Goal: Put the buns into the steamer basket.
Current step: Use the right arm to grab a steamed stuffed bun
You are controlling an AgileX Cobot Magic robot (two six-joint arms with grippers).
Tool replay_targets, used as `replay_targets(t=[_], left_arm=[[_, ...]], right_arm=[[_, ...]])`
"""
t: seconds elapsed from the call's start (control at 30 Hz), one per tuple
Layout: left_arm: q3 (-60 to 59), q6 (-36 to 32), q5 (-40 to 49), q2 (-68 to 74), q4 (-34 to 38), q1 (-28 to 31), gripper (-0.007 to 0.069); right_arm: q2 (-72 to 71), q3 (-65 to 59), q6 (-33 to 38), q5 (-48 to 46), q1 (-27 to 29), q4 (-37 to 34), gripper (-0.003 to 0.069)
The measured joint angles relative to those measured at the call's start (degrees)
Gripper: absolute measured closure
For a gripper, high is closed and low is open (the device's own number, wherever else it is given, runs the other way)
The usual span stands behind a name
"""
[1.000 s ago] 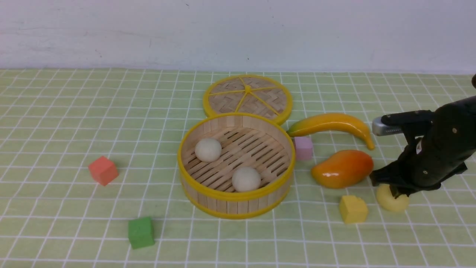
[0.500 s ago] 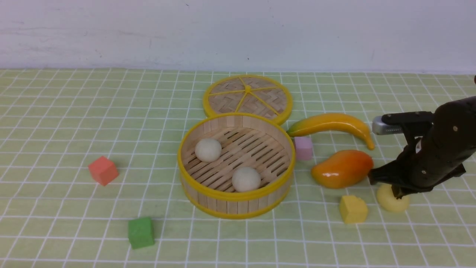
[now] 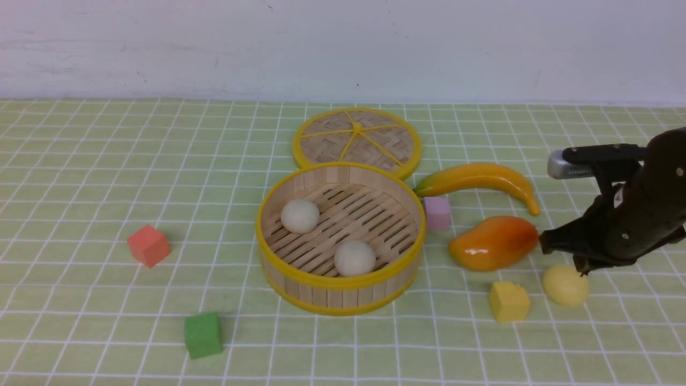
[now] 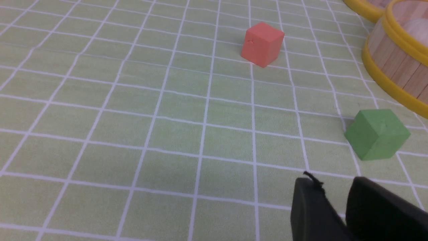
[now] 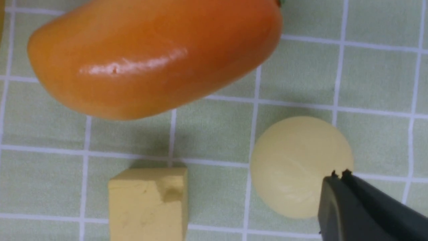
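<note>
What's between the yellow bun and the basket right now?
Front view: the yellow cube and mango sit between bun and basket.

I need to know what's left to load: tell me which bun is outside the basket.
The pale yellow bun, beside the yellow cube under the right claw; both cream buns lie in the basket.

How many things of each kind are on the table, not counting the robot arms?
Buns: 3
Cubes: 4
Banana: 1
Mango: 1
Steamer basket: 1
Basket lid: 1
Total: 11
</note>
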State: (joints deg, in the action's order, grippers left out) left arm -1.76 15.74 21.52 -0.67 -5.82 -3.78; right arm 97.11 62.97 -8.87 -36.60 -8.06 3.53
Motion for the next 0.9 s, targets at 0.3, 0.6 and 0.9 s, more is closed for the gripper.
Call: replay_targets(t=[0.3,0.6,0.9], left_arm=[[0.0,0.0,0.0,0.0,0.0,0.0,0.0444],[0.0,0.0,0.0,0.0,0.0,0.0,0.0437],[0.0,0.0,0.0,0.0,0.0,0.0,0.0423]], right_arm=[[0.06,0.0,-5.38,1.53,0.0,0.4,0.0417],[1.16,0.0,-5.48,2.1,0.0,2.89,0.0337],[5.37,0.0,-5.74,3.07,0.0,2.99,0.0464]])
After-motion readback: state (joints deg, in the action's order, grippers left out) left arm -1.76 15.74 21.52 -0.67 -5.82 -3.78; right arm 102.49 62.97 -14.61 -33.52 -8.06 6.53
